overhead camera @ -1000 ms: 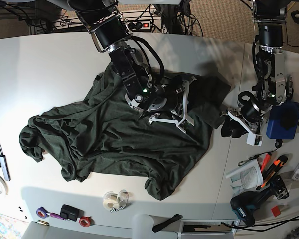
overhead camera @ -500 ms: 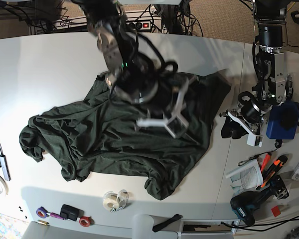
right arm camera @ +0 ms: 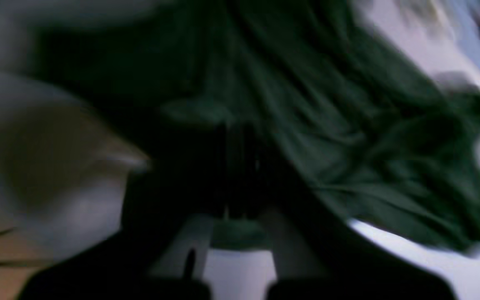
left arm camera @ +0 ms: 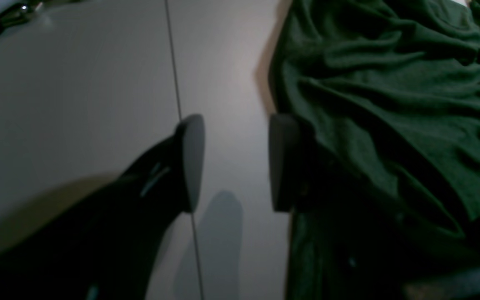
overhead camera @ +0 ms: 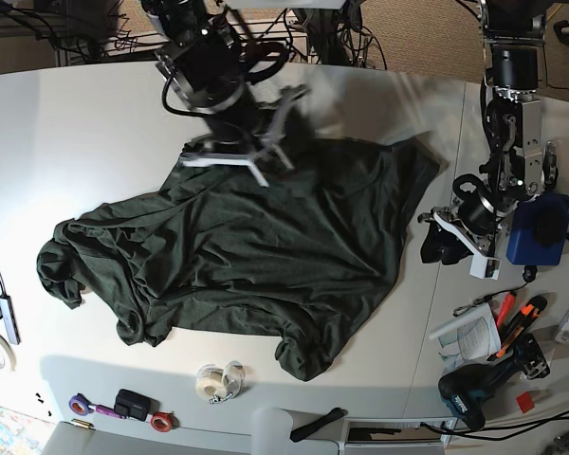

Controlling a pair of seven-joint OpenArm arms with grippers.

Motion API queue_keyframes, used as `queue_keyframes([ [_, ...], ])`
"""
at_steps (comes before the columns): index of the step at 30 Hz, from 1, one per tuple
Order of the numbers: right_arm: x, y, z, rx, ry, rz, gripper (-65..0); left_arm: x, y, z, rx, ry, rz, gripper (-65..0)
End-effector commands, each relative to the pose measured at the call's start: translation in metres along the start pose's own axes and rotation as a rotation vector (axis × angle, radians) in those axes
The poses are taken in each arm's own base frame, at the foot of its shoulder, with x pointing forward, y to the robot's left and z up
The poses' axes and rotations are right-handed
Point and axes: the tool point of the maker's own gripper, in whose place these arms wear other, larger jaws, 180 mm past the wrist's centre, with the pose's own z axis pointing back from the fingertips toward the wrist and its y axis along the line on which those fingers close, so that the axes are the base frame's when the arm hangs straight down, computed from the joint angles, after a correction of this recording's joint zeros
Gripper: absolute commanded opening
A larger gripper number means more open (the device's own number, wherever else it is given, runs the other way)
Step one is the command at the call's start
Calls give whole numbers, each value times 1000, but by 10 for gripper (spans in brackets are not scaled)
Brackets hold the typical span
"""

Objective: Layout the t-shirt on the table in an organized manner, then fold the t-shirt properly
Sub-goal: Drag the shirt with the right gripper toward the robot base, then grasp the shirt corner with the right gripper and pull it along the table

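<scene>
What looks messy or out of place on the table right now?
The t-shirt is far from laid out: it lies crumpled and skewed on the table, with its left end bunched and the lower hem curled under. A tape roll sits close to the hem, where it could get in the way of folding.

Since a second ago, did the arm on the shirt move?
Yes. The right gripper has swung from the middle of the t-shirt toward its far edge, nearer the table's back rim.
</scene>
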Motion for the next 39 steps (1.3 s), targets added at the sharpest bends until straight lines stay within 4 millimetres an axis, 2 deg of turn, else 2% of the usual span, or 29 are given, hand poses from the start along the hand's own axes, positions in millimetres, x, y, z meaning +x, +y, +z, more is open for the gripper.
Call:
queue_keyframes([
  [1, 9, -15, 3, -71, -38, 7, -650, 22, 0, 2, -9, -59, -19, -390],
  [6, -11, -85, 16, -396, 36, 59, -650, 23, -7, 2, -49, -61, -34, -390],
  [11, -35, -156, 40, -654, 112, 18, -650, 23, -7, 2, -48, -61, -33, -390],
  [17, -74, -243, 97, -970, 214, -56, -650, 23, -7, 2, -48, -60, -34, -390],
  [22, -105, -278, 139, -1087, 297, -65, -650, 23, -7, 2, -49, -61, -33, -390],
  [25, -123, -288, 161, -1128, 359, -57, -650, 23, -7, 2, -51, -63, -30, -390],
  [28, -141, -282, 160, -1057, 410, -65, -650, 24, -10, 2, -64, -71, -17, -390],
  [33, -163, -243, 130, -790, 452, -114, -650, 25, -11, 2, -69, -72, -18, -390],
  [37, -182, -218, 125, -659, 523, -119, -650, 25, -11, 2, -70, -72, -18, -390],
  [39, -186, -196, 114, -528, 518, -140, -650, 25, -11, 2, -69, -72, -18, -390],
])
